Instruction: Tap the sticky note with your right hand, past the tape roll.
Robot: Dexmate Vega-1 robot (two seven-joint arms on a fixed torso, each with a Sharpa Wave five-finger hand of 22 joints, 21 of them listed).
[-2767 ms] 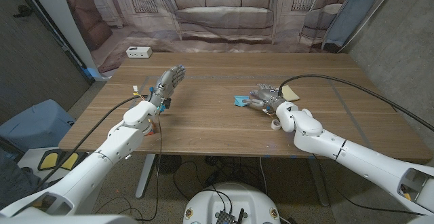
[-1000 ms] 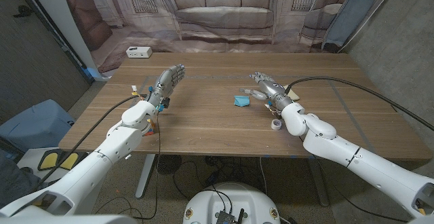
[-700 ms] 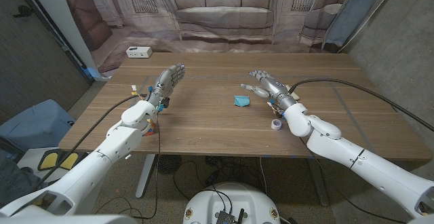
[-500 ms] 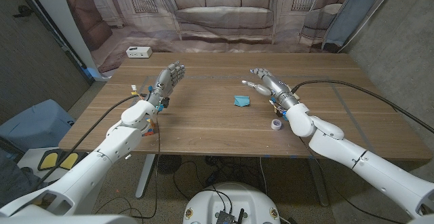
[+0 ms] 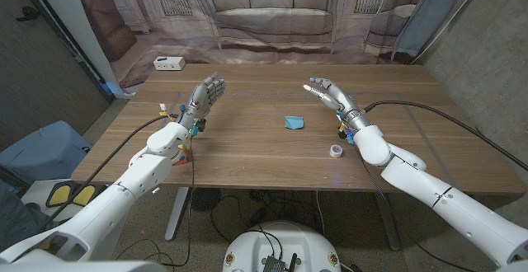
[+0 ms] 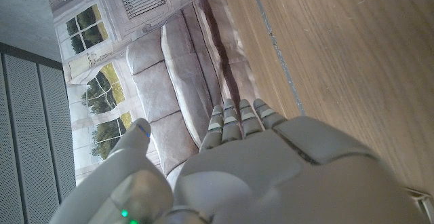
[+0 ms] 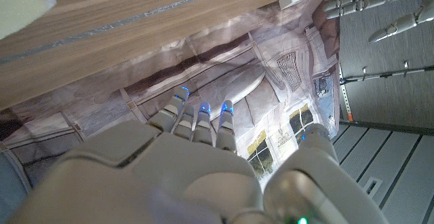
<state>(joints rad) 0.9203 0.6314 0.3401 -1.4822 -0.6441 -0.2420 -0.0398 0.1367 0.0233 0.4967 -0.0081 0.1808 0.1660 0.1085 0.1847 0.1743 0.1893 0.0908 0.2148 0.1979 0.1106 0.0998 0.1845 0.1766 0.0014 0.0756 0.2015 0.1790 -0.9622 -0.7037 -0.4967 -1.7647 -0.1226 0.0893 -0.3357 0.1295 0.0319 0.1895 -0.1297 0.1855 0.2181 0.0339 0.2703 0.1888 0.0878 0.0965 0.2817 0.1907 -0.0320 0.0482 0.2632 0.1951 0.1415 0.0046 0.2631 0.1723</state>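
Right robot hand (image 5: 330, 95) hovers released, fingers spread, above the counter (image 5: 247, 152). The sticky note (image 5: 294, 123) lies flat beyond the tape roll (image 5: 336, 151): flimsy paper, wants a light fingertip touch.

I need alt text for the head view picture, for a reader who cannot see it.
Two white robot arms reach over a wooden table; the right hand is raised, fingers apart, beyond a blue sticky note and a small tape roll. The left hand is raised on the other side, holding nothing.
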